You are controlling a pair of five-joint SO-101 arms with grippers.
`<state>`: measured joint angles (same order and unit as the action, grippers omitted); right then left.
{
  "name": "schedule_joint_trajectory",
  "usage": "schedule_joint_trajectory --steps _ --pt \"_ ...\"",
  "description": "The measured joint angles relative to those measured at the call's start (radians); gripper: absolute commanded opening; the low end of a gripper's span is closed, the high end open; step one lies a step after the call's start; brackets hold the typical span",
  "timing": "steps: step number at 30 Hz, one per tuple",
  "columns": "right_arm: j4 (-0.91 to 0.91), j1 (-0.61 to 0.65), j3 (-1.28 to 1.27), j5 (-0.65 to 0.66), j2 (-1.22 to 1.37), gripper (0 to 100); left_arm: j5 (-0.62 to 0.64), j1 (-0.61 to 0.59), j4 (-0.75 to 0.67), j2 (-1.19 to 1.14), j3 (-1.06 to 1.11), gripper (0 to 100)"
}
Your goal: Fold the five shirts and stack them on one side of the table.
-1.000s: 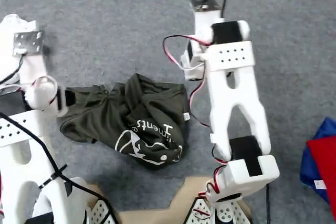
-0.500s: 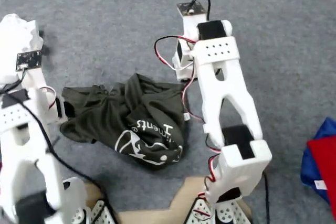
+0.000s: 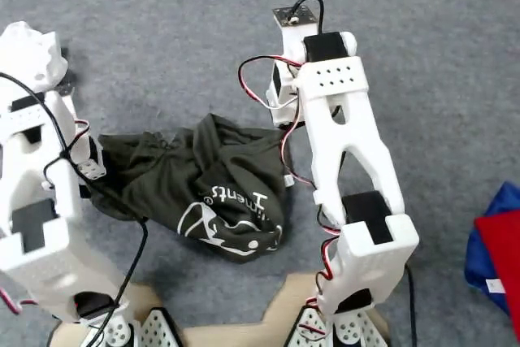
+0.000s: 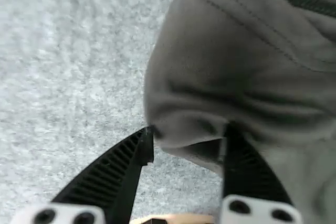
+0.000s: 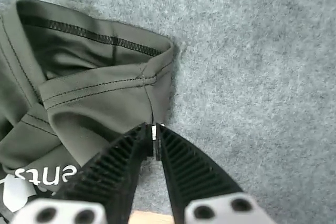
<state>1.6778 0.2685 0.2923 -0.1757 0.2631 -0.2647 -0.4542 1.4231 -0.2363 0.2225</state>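
A dark olive shirt [image 3: 203,188] with a white print lies crumpled in the middle of the grey table. My left gripper [image 3: 91,170] is at the shirt's left edge. In the left wrist view the left gripper [image 4: 188,140] is open, and a thick fold of the shirt [image 4: 236,66] sits between its fingers. My right gripper [image 3: 284,123] is at the shirt's far right corner. In the right wrist view the right gripper [image 5: 156,132] is shut and empty above the hemmed edge of the shirt [image 5: 100,103].
A blue shirt [image 3: 486,237] and a red one [image 3: 502,262] lie at the table's right edge. A white crumpled cloth [image 3: 28,46] sits at the far left. A tan board [image 3: 244,327] lies between the arm bases. Grey table [image 3: 439,79] stretches behind and to the right.
The left arm has swung round and come down over the left side, bringing its gripper onto the shirt's left edge. The right arm has shifted a little left toward the shirt's corner.
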Motion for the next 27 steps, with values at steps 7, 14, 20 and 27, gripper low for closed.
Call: schedule_joint_trajectory --steps 7,14,20,27 --pt "0.0 0.0 0.0 0.0 0.0 2.8 0.0 0.025 0.064 -0.08 -0.075 2" --pt "0.0 0.0 0.0 0.0 0.0 2.8 0.0 0.031 0.098 -0.041 -0.189 2" --pt "0.0 0.0 0.0 0.0 0.0 2.8 0.025 0.063 0.17 0.091 -0.381 2" --pt "0.0 0.0 0.0 0.0 0.0 3.0 0.066 0.086 0.262 0.269 -0.612 2"
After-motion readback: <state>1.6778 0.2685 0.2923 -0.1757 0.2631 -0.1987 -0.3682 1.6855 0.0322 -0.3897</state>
